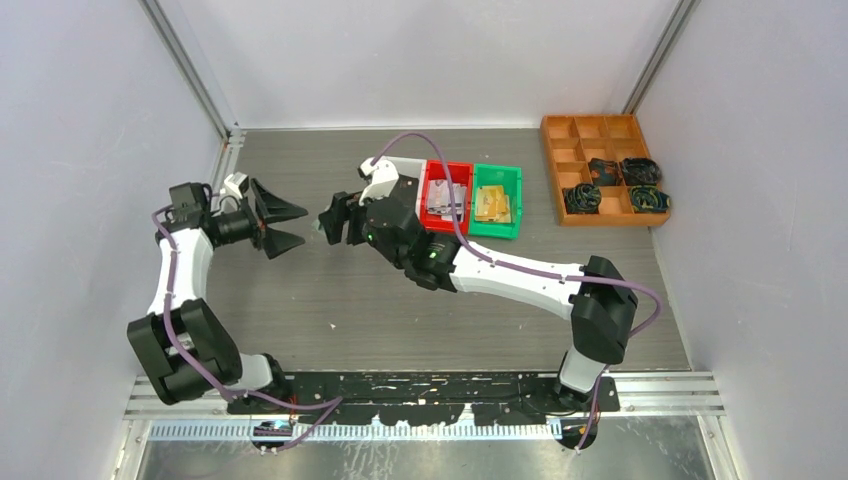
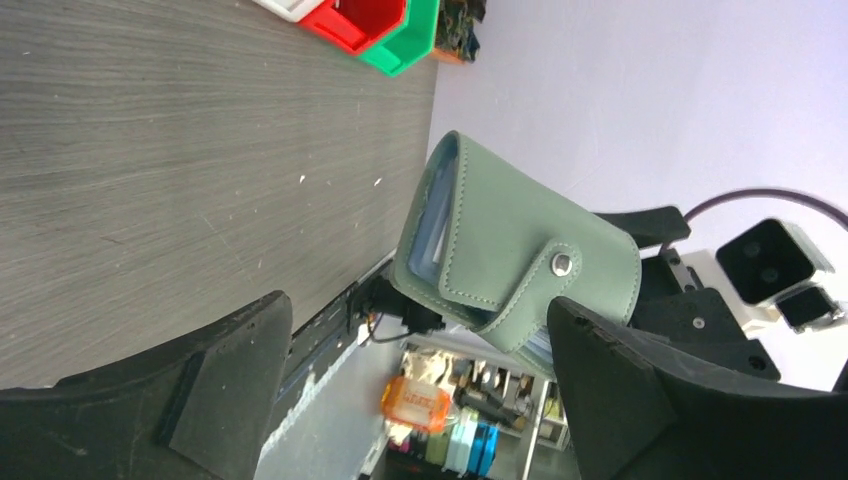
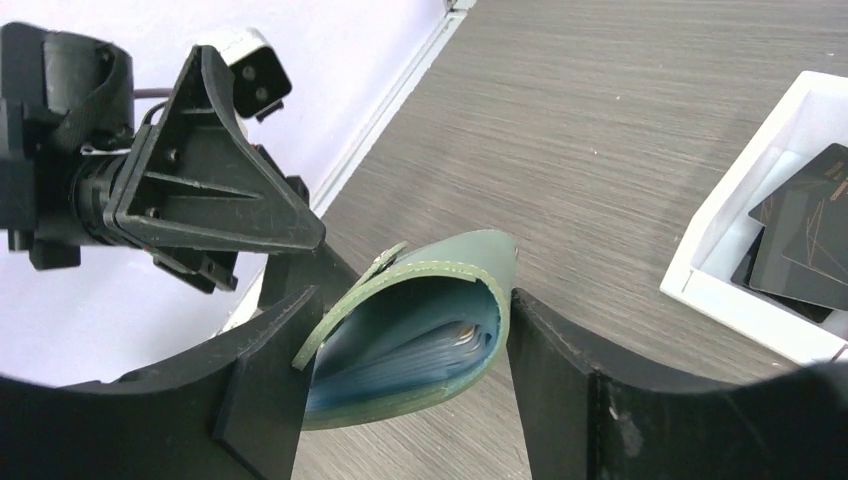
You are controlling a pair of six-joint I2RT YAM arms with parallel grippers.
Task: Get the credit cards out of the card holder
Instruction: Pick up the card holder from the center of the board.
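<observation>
Mint-green soft folding card holder (image 3: 445, 255) is gripped between the right jaws, so the wide-open left jaws facing it should grip the holder itself next.

Left gripper (image 1: 303, 226) agape, right gripper (image 1: 327, 227) clamped.

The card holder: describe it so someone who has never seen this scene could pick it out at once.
Start at the grey table and follow the right arm to its hand, near mid-table. Clamped in it is the card holder. It is soft, pale mint-green, with stitched edges and a snap tab, unlike the rigid bright green bin behind.
</observation>
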